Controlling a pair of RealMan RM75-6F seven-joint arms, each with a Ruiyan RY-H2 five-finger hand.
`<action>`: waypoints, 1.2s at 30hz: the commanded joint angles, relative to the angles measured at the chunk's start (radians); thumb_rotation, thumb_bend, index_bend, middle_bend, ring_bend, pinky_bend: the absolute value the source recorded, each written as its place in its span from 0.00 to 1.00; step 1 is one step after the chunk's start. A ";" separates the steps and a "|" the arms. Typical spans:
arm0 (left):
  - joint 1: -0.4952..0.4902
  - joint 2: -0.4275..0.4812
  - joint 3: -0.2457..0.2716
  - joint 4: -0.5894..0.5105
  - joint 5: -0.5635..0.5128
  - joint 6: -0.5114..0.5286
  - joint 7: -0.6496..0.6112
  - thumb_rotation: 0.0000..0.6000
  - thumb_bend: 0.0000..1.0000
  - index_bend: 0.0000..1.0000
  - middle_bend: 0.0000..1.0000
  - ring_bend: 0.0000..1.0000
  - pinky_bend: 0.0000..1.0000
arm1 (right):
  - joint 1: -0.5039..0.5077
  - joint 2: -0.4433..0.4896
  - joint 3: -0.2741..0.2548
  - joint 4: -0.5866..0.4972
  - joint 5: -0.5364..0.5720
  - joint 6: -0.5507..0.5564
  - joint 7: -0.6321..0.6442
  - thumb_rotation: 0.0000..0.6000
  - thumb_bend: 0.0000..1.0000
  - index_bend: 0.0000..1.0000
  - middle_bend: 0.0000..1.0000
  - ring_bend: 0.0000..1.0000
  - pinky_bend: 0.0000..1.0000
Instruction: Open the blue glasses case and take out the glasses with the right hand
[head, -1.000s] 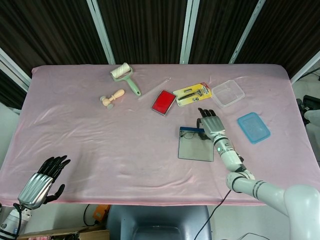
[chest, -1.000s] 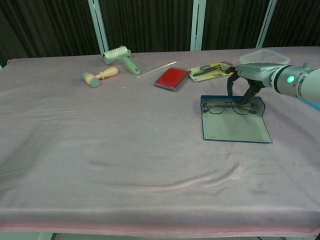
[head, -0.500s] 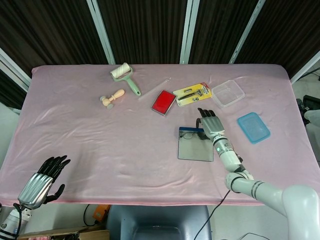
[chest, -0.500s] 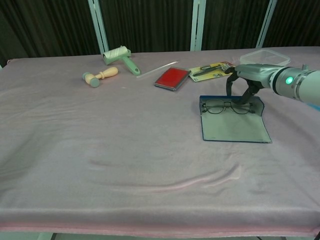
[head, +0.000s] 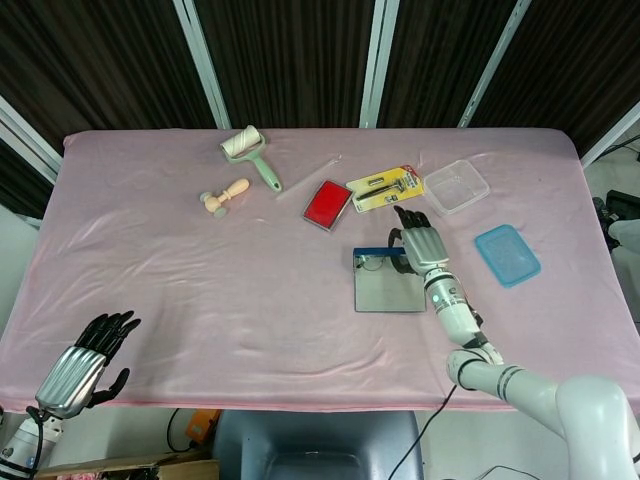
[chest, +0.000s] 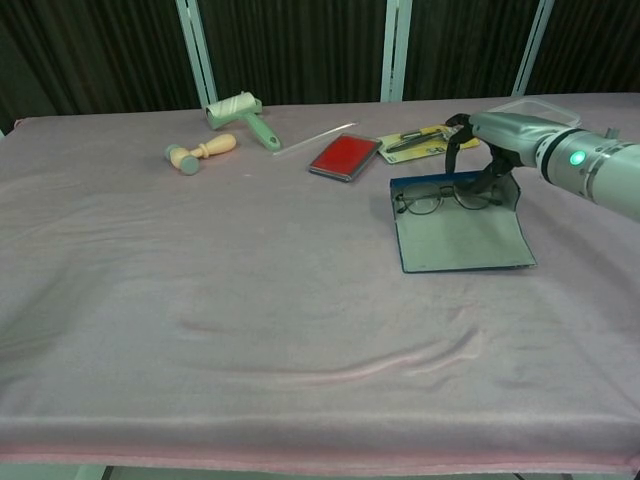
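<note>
Chest view: flat blue glasses case (chest: 455, 230), lid folded open on pink-clothed tabletop (chest: 250, 300), grey lining upward, far wall raised. Thin dark-framed glasses (chest: 445, 199) lying inside along far wall, not yet lifted out. Right hand (chest: 487, 150), silver with dark fingers, arched over right end of frame, fingers curled down to case's far edge; contact with frame or pinch cannot be told from either view. Placement judged to suit a pinch on case's far wall. Head view: left hand (head: 85, 362), fingers apart, holding nothing, idle at near left tabletop corner, well apart from case. Red flat rectangular box (chest: 345, 156) just beyond case, untouched.
</note>
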 joint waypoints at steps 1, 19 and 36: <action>0.000 0.000 0.000 0.000 0.000 0.000 0.000 1.00 0.45 0.00 0.00 0.00 0.00 | -0.015 -0.041 0.004 0.053 -0.068 0.065 0.080 1.00 0.55 0.70 0.10 0.00 0.00; -0.001 0.001 0.002 0.001 0.001 -0.002 -0.003 1.00 0.45 0.00 0.00 0.00 0.00 | -0.055 -0.260 -0.066 0.438 -0.344 0.418 0.240 1.00 0.55 0.71 0.11 0.00 0.00; -0.002 0.000 0.003 -0.001 0.002 -0.006 0.004 1.00 0.45 0.00 0.00 0.00 0.00 | -0.043 -0.289 -0.019 0.568 -0.319 0.336 0.240 1.00 0.55 0.71 0.11 0.00 0.00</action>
